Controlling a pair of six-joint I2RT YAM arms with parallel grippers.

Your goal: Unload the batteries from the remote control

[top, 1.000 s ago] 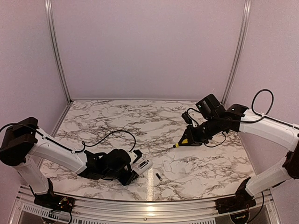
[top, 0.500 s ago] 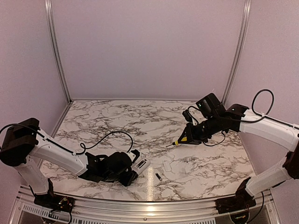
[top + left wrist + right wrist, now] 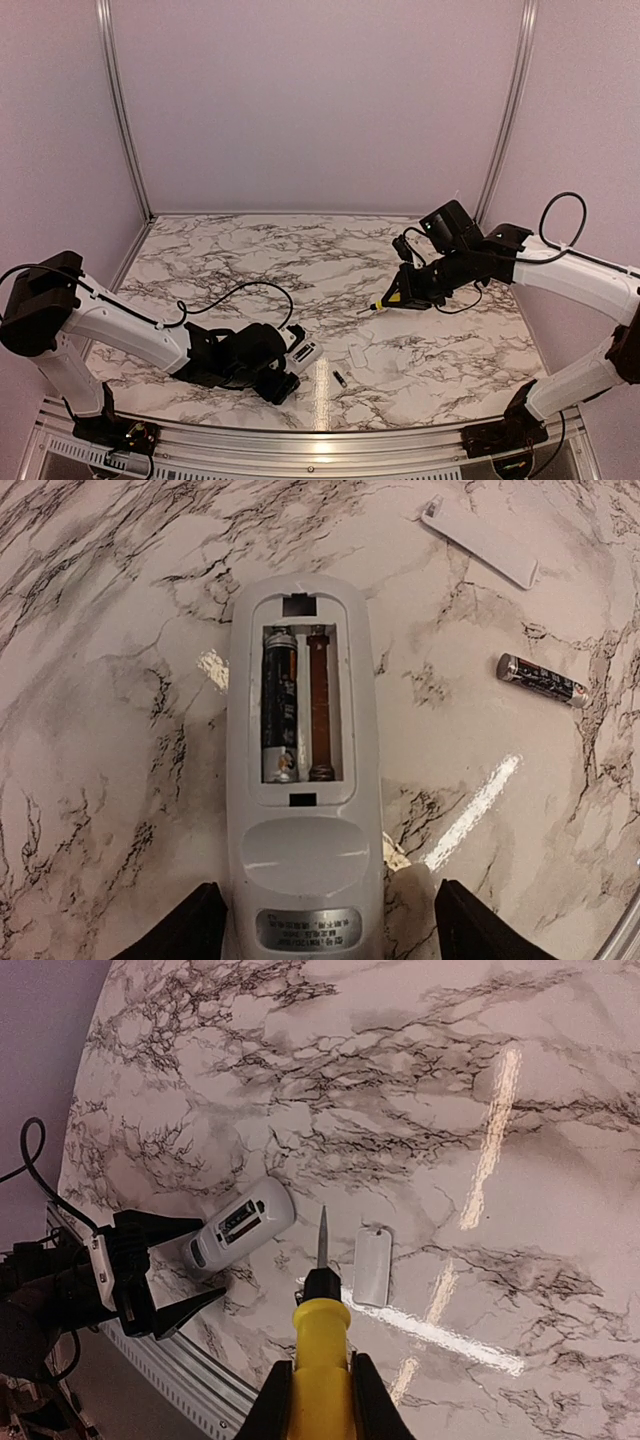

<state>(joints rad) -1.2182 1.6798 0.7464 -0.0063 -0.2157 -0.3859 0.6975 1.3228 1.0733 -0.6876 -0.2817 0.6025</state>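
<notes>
The white remote control (image 3: pixel 305 860) lies on the marble table with its compartment up and uncovered. One dark battery (image 3: pixel 279 705) sits in the left slot; the right slot is empty. A second battery (image 3: pixel 543 680) lies loose on the table to the right, also in the top view (image 3: pixel 340 378). My left gripper (image 3: pixel 325 925) is open, with its jaws either side of the remote's near end and a gap on the right. My right gripper (image 3: pixel 322 1400) is shut on the yellow-handled screwdriver (image 3: pixel 322 1340), held above the table, tip pointing toward the remote (image 3: pixel 240 1222).
The small flat white cover piece (image 3: pixel 480 542) lies beyond the loose battery, and shows in the right wrist view (image 3: pixel 372 1265) beside the screwdriver tip. The table's metal front rail (image 3: pixel 320 440) runs close in front of the left gripper (image 3: pixel 290 368).
My right gripper moved slightly left with the screwdriver, then held still. My left gripper shifted a little toward the near edge; the remote stayed about where it was.
</notes>
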